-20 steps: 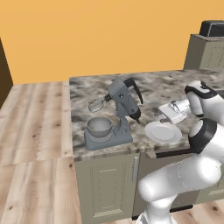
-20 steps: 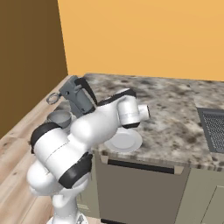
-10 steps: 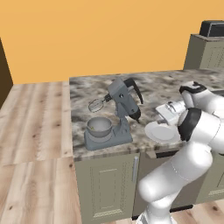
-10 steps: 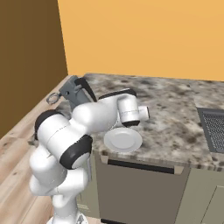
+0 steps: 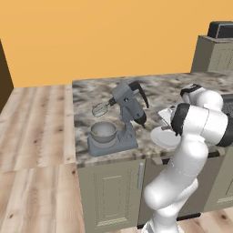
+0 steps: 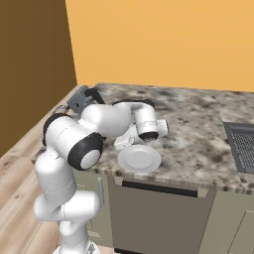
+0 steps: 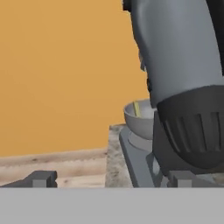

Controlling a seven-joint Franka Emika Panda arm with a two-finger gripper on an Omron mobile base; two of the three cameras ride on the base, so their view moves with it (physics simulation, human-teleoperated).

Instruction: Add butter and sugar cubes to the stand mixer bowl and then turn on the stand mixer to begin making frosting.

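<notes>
End effector [image 7: 111, 179] open wide, holding nothing, low over desk [image 5: 173, 95], close behind stand mixer [image 5: 123, 116]. 2 finger tips [image 7: 41, 178] far apart. White plate [image 5: 164, 137] near desk front edge, just beside arm. Stand mixer head tilted up, whisk [image 5: 101, 109] above stand mixer bowl [image 5: 103, 132]. Stand mixer bowl on mixer base, yellow bit inside.

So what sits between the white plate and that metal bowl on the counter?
The stand mixer itself: in the left base view its column and tilted head stand between the stand mixer bowl and the white plate.
</notes>
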